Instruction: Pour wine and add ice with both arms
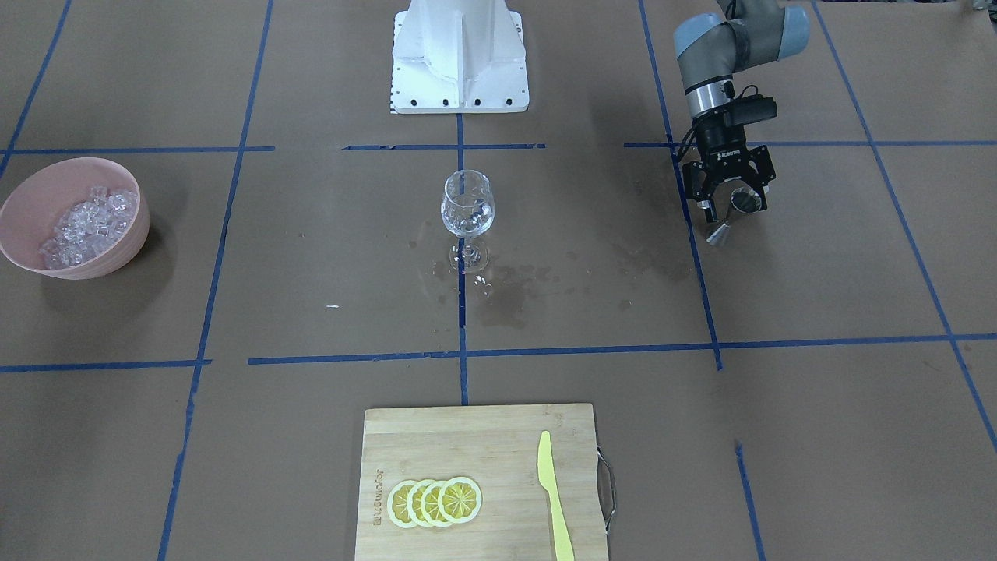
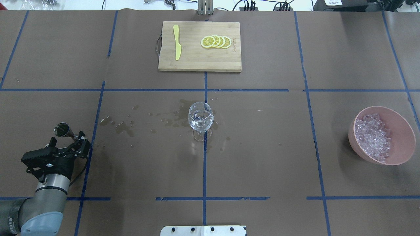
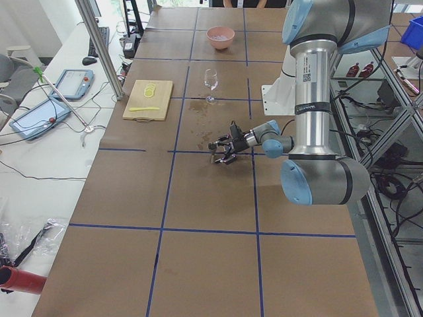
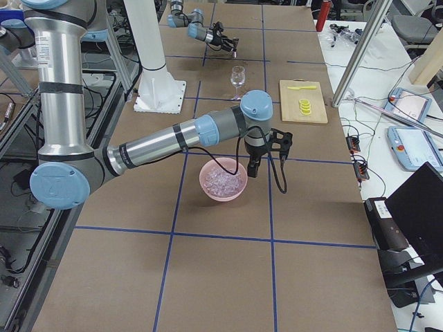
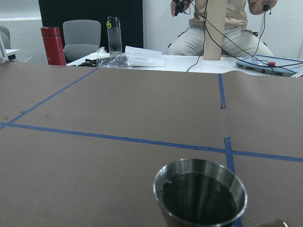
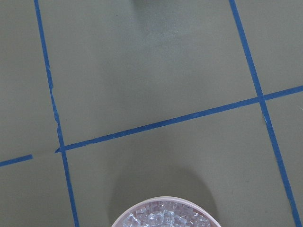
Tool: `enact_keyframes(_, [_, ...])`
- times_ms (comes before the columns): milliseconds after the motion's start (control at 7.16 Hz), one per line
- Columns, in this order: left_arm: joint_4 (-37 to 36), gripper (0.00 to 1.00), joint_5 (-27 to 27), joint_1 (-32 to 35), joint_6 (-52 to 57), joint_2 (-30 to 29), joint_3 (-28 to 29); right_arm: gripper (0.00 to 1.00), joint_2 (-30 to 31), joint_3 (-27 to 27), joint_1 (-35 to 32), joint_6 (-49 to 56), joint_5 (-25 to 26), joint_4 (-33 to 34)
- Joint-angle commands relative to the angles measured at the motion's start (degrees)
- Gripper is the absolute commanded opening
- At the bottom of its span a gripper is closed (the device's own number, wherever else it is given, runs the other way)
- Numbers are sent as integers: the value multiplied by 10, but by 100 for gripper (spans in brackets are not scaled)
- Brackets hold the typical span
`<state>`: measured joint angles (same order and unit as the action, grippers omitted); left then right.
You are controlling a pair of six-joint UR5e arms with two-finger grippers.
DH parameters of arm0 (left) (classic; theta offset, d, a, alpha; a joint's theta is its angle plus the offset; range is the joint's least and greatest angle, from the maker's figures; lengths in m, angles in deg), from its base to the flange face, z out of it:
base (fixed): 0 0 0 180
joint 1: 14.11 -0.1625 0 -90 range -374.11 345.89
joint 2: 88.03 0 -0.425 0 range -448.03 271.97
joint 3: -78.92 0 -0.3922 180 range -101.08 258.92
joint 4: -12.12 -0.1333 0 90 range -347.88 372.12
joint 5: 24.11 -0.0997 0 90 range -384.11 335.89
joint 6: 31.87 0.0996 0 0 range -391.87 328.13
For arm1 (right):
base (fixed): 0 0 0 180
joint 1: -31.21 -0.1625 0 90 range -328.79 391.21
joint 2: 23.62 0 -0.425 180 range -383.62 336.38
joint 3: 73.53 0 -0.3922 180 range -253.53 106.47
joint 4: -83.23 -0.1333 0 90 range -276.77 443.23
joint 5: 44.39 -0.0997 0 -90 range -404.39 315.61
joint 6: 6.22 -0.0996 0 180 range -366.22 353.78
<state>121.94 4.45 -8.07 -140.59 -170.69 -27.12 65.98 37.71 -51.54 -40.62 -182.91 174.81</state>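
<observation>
My left gripper (image 1: 732,209) is open around a steel jigger (image 1: 746,203), standing on the table on my left side, also in the overhead view (image 2: 64,130). The left wrist view shows the jigger's cup. A stemmed wine glass (image 2: 200,116) stands upright at the table's centre, well apart from the jigger. A pink bowl (image 2: 404,131) holds the ice (image 2: 372,136) on my right side. My right gripper (image 4: 252,168) hangs over that bowl (image 4: 211,190); it is open. The right wrist view shows the bowl's rim (image 6: 163,201) and some of the ice.
A wooden cutting board (image 2: 197,62) at the far edge carries lemon slices (image 2: 216,42) and a yellow knife (image 2: 177,42). Wet brown stains (image 2: 124,127) lie between the jigger and the glass. The white pedestal (image 1: 459,54) stands at the near centre.
</observation>
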Motion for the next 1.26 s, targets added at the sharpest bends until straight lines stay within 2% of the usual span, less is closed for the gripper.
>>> enact_keyframes(0, [-2, 97, -55, -6, -6, -16, 17, 100, 0, 0, 0, -1, -2, 0])
enact_keyframes(419, [-2, 92, -72, -8, -6, -18, 43, 100, 11, 5, 4, -1, 2, -3])
enact_keyframes(977, [-3, 68, -72, -9, -6, -19, 43, 100, 12, 5, 7, -1, 3, -3])
enact_keyframes(1117, [-2, 67, -72, -9, -6, -19, 44, 100, 12, 5, 7, -1, 3, -3])
